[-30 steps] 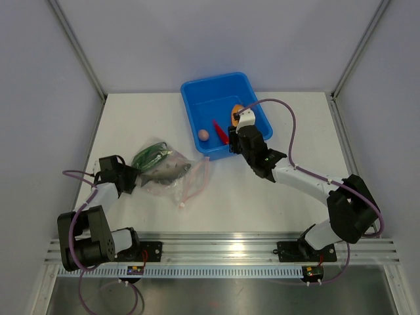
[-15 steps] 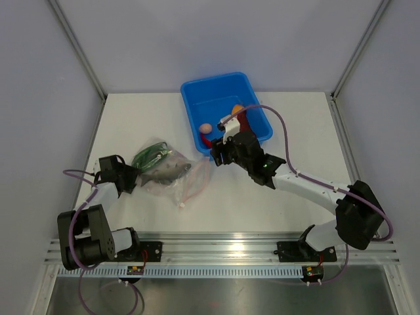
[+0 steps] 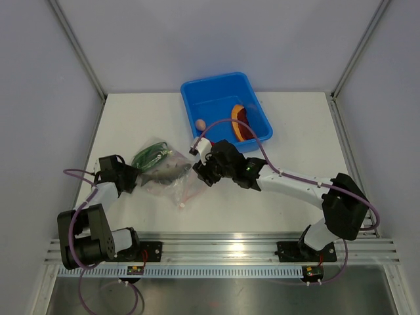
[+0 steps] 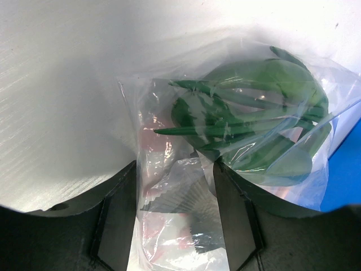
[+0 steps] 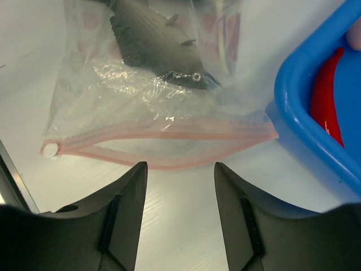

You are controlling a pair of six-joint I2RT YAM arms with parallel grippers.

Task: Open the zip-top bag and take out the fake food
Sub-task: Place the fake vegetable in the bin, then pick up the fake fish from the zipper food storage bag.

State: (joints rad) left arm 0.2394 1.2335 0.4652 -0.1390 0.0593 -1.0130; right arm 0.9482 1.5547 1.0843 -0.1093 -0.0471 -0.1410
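The zip-top bag (image 3: 169, 174) lies left of centre, its pinkish zip strip (image 5: 163, 135) towards my right gripper and its mouth slightly parted. Inside show a grey fish (image 5: 152, 45) and green pieces (image 4: 254, 124). My left gripper (image 3: 131, 177) is part open over the bag's far end, with plastic and the fish tail (image 4: 180, 203) bunched between its fingers (image 4: 121, 214). My right gripper (image 3: 202, 172) is open and empty, its tips (image 5: 180, 169) just short of the zip strip. A pale egg (image 3: 200, 124), an orange slice (image 3: 236, 113) and a red chilli (image 3: 244, 125) lie in the blue tub.
The blue tub (image 3: 216, 82) stands at the back centre; its near corner (image 5: 299, 113) is close to the right of my right gripper. White walls with metal posts close off the back and sides.
My right gripper has left the blue tub and moved left and nearer, down to the bag's mouth. The egg and the red chilli have shifted inside the tub. The left arm has not moved.
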